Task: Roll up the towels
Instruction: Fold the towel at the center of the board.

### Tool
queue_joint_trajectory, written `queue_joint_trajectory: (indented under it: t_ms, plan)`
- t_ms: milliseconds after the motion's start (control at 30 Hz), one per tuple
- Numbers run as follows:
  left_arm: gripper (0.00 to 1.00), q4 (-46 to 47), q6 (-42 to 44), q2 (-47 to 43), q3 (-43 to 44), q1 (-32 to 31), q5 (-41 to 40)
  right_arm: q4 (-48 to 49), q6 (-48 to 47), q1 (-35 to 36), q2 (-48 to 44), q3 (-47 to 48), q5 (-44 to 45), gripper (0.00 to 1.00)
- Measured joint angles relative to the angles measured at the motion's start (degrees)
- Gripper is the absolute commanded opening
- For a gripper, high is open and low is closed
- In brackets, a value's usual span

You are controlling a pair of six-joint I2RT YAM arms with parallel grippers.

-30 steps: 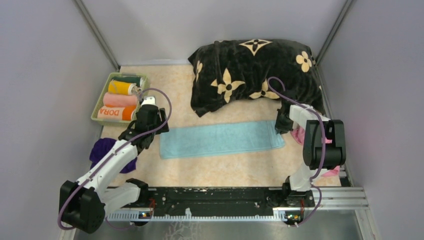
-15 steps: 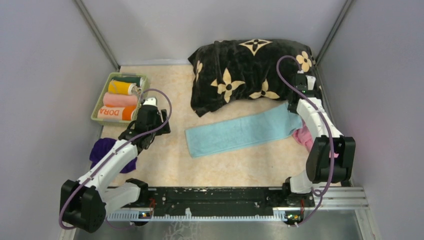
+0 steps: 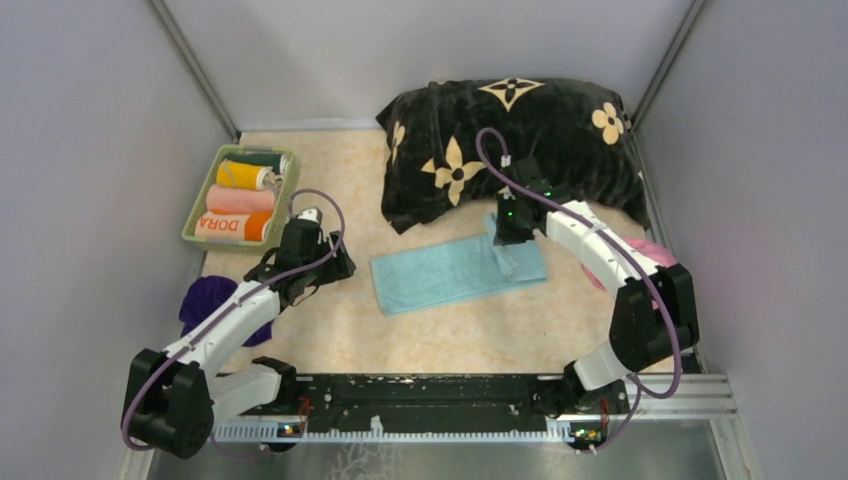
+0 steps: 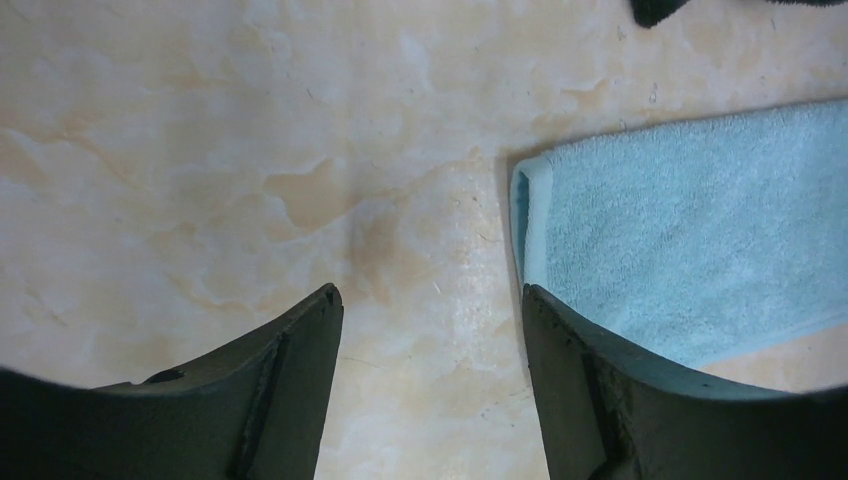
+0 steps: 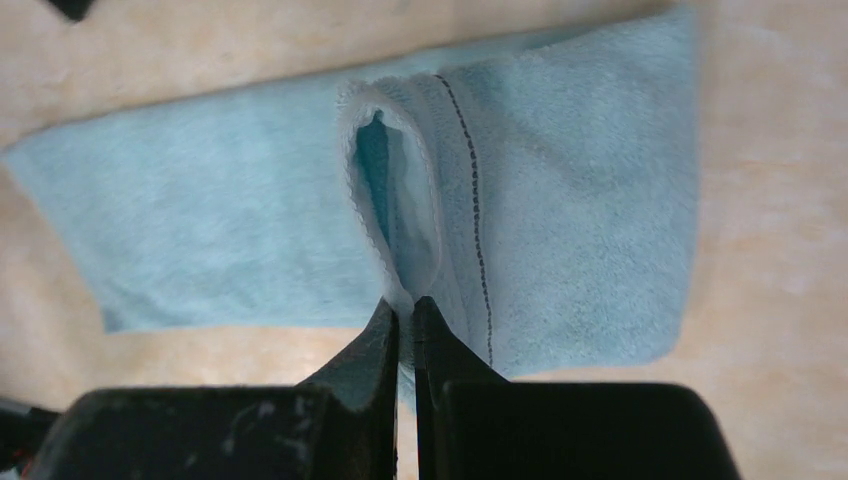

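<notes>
A light blue towel [image 3: 440, 275] lies on the table, its right end folded back over itself. My right gripper [image 5: 405, 305] is shut on that folded-over edge of the light blue towel [image 5: 560, 190], above the towel's right half [image 3: 507, 248]. My left gripper [image 4: 430, 300] stands open over bare table just left of the towel's left end [image 4: 680, 230]; nothing is between its fingers [image 3: 335, 268]. A dark purple towel [image 3: 205, 300] lies crumpled under the left arm. A pink towel [image 3: 650, 250] shows behind the right arm. Rolled towels [image 3: 240, 200] fill a tray.
A green tray [image 3: 196, 210] at the back left holds several rolled towels, one orange with "DORA". The big black cushion [image 3: 510, 140] with beige flowers lies at the back, close behind the right gripper. Grey walls close in both sides.
My right gripper carried the towel's right end up toward the cushion, then left over the towel, folding it back. The towel slid right and looks shorter. My left gripper shifted slightly right.
</notes>
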Motion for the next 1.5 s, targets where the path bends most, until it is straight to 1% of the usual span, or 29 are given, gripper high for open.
queue_joint_trajectory:
  t_ms: [133,300,433,567,667,800,1100,1500]
  plan:
    - [0.69,0.04,-2.4,0.74,-1.01,0.0,2.99,1.7,3.32,6.82,2.21,0.98,-5.09,0.0]
    - [0.68,1.36,-4.92,1.92,-2.12,0.0,7.08,6.05,8.24,14.21,5.25,2.51,-8.96,0.0]
    - [0.66,2.67,-6.88,4.04,-3.17,0.0,10.73,10.45,12.59,18.97,7.48,3.58,-10.62,0.0]
    - [0.62,4.72,-8.76,5.27,-4.85,0.0,13.49,13.9,16.22,22.05,9.55,4.26,-11.26,0.0]
    - [0.58,6.1,-9.77,6.43,-5.73,0.0,15.08,15.96,18.12,23.67,12.5,5.29,-11.26,0.0]
    - [0.5,7.82,-10.82,8.39,-6.23,-0.02,17.07,17.22,19.96,25.22,15.45,5.68,-11.06,0.0]
    - [0.37,10.93,-12.22,10.95,-7.17,-0.09,19.65,18.25,22.08,26.82,19.56,7.98,-10.38,0.0]
    - [0.26,14.88,-13.46,14.03,-7.54,-0.96,21.4,18.97,22.71,27.87,20.7,10.6,-9.29,0.0]
